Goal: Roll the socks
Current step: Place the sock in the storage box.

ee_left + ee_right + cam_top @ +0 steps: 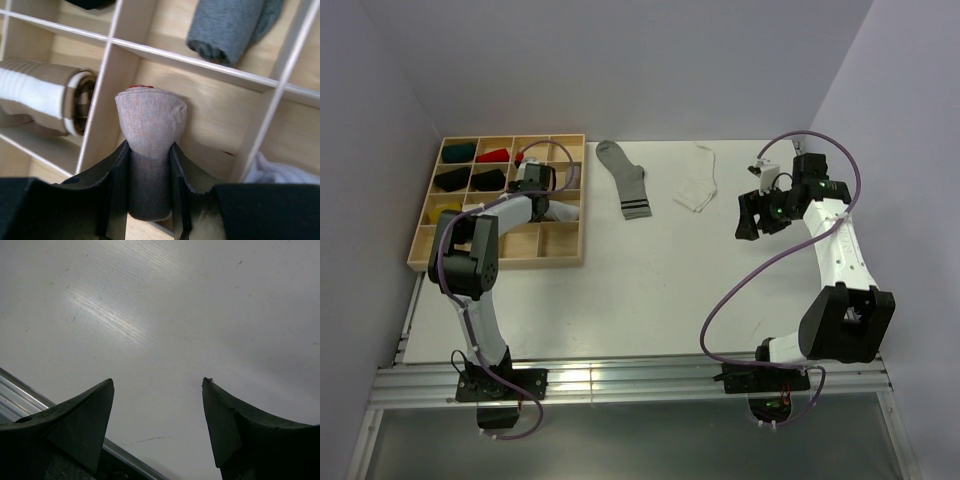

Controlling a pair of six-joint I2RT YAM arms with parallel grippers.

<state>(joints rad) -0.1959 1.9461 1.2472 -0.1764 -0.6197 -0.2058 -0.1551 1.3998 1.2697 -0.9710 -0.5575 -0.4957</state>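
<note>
My left gripper (149,146) is shut on a rolled beige-grey sock (150,117) with a bit of red showing at its far end. The roll sits in a compartment of the wooden tray (200,62). In the top view the left gripper (535,187) is over the tray's middle. A long grey-white sock with dark stripes (625,183) lies flat on the table beside the tray. A short white sock (698,186) lies to its right. My right gripper (756,214) hangs open at the right, with only bare table between its fingers (90,410).
The wooden tray (495,262) at the left holds rolled socks: a beige-and-white one (45,97), a grey one (225,27), white fabric (275,172), and black, red and yellow ones in the top view. A metal rail (20,387) runs along the table's edge.
</note>
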